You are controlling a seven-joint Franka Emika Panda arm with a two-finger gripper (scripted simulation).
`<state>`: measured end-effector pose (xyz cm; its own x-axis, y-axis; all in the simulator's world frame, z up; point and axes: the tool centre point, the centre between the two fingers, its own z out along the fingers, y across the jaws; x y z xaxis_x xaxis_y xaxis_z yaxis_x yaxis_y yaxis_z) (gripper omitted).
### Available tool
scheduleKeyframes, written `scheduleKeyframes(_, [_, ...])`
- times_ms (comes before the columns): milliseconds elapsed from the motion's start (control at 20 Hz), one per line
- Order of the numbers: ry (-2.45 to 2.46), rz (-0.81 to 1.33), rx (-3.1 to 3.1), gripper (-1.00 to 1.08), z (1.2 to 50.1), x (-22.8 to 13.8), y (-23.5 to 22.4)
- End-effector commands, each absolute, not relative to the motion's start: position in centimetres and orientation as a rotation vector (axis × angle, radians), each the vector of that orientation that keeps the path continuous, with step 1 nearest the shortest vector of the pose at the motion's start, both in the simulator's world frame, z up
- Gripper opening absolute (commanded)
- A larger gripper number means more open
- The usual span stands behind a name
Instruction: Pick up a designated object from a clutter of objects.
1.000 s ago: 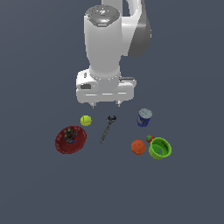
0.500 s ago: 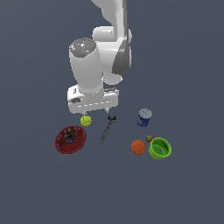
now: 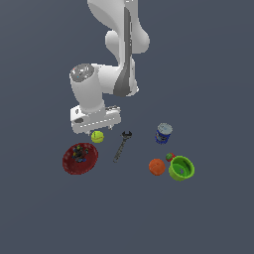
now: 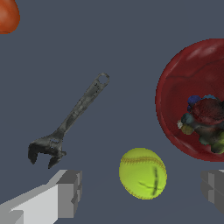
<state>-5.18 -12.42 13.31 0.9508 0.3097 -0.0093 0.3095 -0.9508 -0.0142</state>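
Note:
The yellow-green tennis ball (image 3: 97, 136) lies on the floor between the dark red plate (image 3: 80, 158) and the dark wrench (image 3: 121, 145). My gripper (image 3: 95, 131) hangs just above and behind the ball, its fingers mostly hidden by the hand in the exterior view. In the wrist view the ball (image 4: 142, 173) sits between my two spread grey fingers (image 4: 69, 193), nearer the middle, untouched. The gripper (image 4: 142, 192) is open and empty. The wrench (image 4: 70, 120) and the plate (image 4: 175, 87) flank the ball.
A blue-white can (image 3: 163, 133), an orange ball (image 3: 157, 166), a tiny strawberry (image 3: 169, 157) and a green bowl (image 3: 181, 168) lie at the exterior view's right. The plate holds several small dark items (image 4: 203, 118). The orange ball shows at a wrist-view corner (image 4: 6, 15).
The arm has swung toward the exterior view's left and come down, bringing the hand from above the wrench area to just over the tennis ball. The objects have not moved.

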Motion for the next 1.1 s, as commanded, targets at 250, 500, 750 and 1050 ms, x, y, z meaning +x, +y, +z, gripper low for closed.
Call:
scheduleKeyframes(250, [-0.578,0.004,-3.083,1.00,10.3,-7.4,-14.9])
scheduleKeyframes(500, [-0.607,0.001,-3.081,1.00,9.4,-8.3,-15.7])
scheduleKeyframes(750, [-0.610,0.001,-3.081,1.00,9.2,-8.5,-15.8])
scheduleKeyframes(1050, [-0.610,0.001,-3.081,1.00,8.2,-8.5,-15.9])
